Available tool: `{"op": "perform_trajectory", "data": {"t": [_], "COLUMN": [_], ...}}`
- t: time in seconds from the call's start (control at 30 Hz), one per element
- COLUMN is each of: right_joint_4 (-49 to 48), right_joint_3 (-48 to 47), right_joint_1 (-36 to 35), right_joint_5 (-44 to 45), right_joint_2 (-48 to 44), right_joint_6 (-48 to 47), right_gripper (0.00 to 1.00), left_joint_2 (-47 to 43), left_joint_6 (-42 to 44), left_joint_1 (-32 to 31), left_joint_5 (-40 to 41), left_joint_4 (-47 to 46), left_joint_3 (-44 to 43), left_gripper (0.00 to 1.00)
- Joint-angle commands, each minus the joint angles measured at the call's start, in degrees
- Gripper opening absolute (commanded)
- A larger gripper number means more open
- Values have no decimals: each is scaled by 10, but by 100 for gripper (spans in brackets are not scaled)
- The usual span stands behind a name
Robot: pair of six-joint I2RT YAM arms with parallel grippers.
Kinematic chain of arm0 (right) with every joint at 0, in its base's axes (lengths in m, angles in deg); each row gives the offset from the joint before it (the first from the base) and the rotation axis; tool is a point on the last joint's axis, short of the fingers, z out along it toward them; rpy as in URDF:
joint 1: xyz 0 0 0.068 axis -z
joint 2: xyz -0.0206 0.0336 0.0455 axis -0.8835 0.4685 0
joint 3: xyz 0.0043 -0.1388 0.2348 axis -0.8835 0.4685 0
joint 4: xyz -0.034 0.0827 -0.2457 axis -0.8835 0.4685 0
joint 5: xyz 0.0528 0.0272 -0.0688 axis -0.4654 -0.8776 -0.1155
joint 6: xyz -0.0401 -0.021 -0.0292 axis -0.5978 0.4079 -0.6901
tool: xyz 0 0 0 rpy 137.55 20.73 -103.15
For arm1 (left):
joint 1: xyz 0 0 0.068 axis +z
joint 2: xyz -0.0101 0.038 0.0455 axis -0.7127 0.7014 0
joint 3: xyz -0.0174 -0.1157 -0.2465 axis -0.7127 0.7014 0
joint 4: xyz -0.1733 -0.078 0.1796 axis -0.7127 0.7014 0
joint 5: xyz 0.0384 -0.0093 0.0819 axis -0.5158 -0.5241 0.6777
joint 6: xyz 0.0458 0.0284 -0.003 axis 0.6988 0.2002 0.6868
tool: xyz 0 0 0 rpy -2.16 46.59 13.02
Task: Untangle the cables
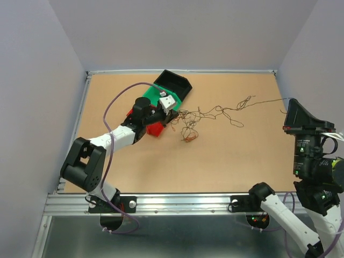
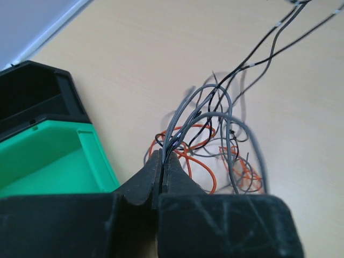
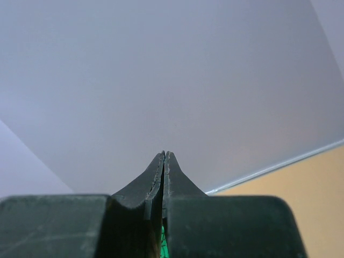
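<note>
Pinching the cables is the left hand, jaws together.

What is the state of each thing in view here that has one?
cables: tangled clump, one strand stretched rightward.
left gripper: shut on cables.
right gripper: shut, apparently pinching that strand's end.
green bin: open, visible part empty.
black bin: open, looks empty.
</note>
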Motion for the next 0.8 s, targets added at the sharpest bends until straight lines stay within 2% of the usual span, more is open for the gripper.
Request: {"op": "perform_trajectory", "data": {"t": [0.0,0.17,0.3,0.37,0.43,0.53,0.6,0.63,0.73,0.77], "right_joint_4": [24,25,23,17,16,17,17,16,16,16], "right_joint_3": [-48,-160,-254,-295,-372,-444,-455,-458,-455,-452], "right_joint_1": [3,3,3,2,3,3,3,3,3,2], "right_joint_5": [-47,-90,-163,-171,-193,-232,-238,-239,-236,-236], "right_joint_2": [37,105,161,189,245,310,329,342,362,365], "right_joint_6": [-3,-4,-2,6,7,17,27,27,26,26], "right_gripper": [1,1,1,1,1,1,1,1,0,0], "left_joint_2": [13,20,23,39,66,77,72,62,27,16], "left_joint_6": [18,46,83,103,109,110,112,114,122,122], "left_joint_1": [-9,-25,-79,-119,-149,-172,-188,-196,-204,-204], "left_joint_5": [-11,4,60,100,116,113,101,89,77,67], "left_joint_4": [21,43,43,49,62,70,78,87,90,88], "left_joint_3": [-21,-21,-3,-5,-12,-27,-31,-29,-14,-3], "left_gripper": [0,0,0,0,0,0,0,13,36,50]}}
